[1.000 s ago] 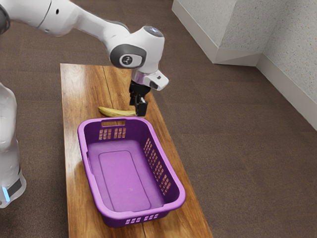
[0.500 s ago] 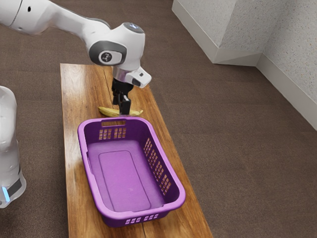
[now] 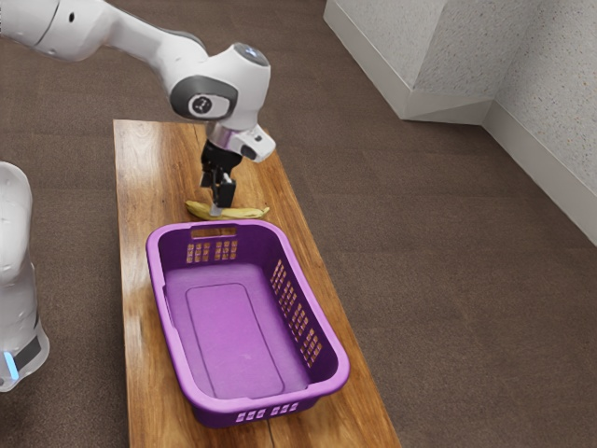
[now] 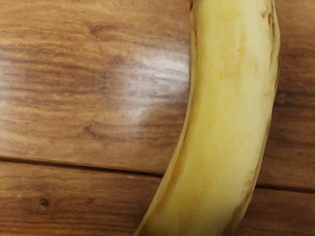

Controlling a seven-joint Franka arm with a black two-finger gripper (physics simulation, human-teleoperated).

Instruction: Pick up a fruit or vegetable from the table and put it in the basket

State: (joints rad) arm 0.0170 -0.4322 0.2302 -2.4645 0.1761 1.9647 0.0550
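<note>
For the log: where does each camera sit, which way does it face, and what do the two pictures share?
Exterior view: beside the arm, looking down at a slant on the table, purple basket and banana; the arm, its end effector and a white robot section at the exterior view's left edge show.
Wrist view: on the arm's hand, facing down onto the banana's curved middle and wood grain; I identify no robot part.
Shared: the banana and the wooden tabletop.
</note>
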